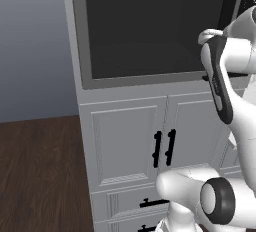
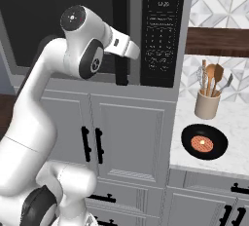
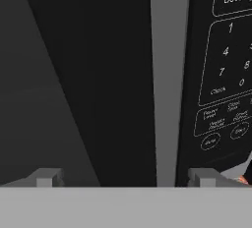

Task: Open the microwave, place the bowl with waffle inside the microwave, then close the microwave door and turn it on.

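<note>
The door [image 1: 150,31] is closed, its dark glass filling the left base view from 10 to 1 o'clock, in the grey front of the microwave [image 1: 80,51]. Grey cabinets [image 1: 125,146] with short black handles sit below it, and dark wood floor [image 1: 35,171] lies at 8 o'clock.

In the right base view the arm [image 2: 82,49] reaches up from 7 o'clock toward the door's long black handle [image 2: 119,30] at 12 o'clock. The black panel [image 2: 163,30] stands just right of the handle. At 3 o'clock, on the white table [image 2: 228,122], a beige holder [image 2: 207,105] carries wooden utensils. The bowl [image 2: 204,142] sits at 4 o'clock on the table, near the holder, with the orange-brown waffle [image 2: 202,143] at its centre, well apart from the microwave.

In the hand view the hand [image 3: 125,178] is spread wide and holds nothing. One fingertip shows at 7 o'clock and the other at 5 o'clock. The black handle runs between them up the middle, close ahead. Whether the fingers touch it I cannot tell. A grey strip of door frame [image 3: 167,74] lies right of the handle, and the panel's white keys fill 2 to 4 o'clock.
</note>
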